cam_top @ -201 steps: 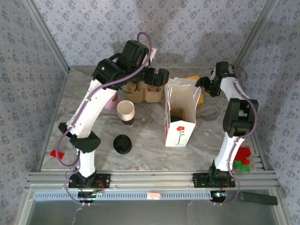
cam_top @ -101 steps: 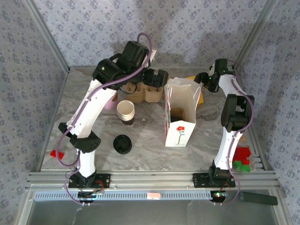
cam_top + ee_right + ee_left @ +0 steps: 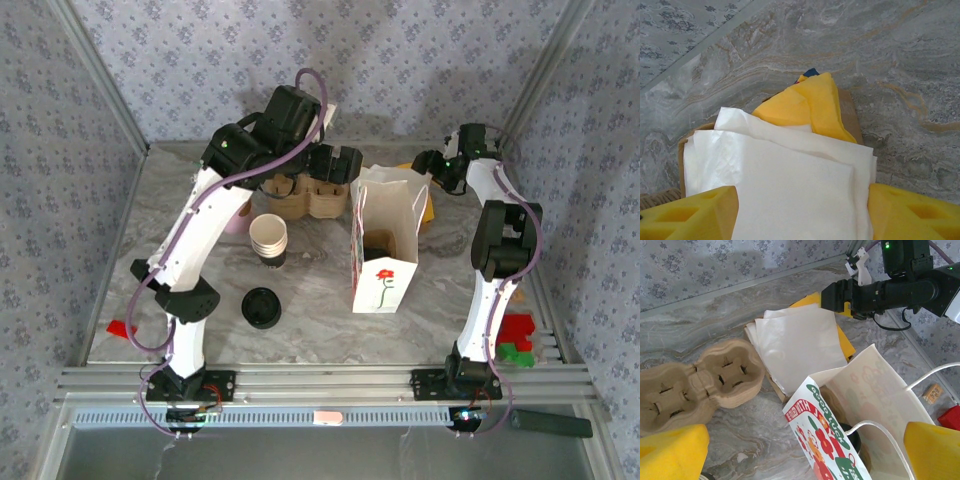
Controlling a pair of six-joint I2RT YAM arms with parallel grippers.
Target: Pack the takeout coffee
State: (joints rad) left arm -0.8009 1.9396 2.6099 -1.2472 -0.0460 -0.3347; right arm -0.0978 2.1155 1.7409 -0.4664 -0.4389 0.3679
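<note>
From above, the takeout coffee (image 3: 377,243) is showing as a black disc inside the paper bag (image 3: 385,285), so packing is looking mostly done. The left gripper (image 3: 335,165) is hanging wide open by the cup carrier (image 3: 300,197). A loose lid (image 3: 262,307) and a cup stack (image 3: 268,236) are standing apart on the surface (image 3: 320,330).

At the left wrist, napkins (image 3: 795,345) are lying behind the bag.

At the right wrist, the right gripper (image 3: 800,217) is hovering over them, jaws apart and gripping nothing.
</note>
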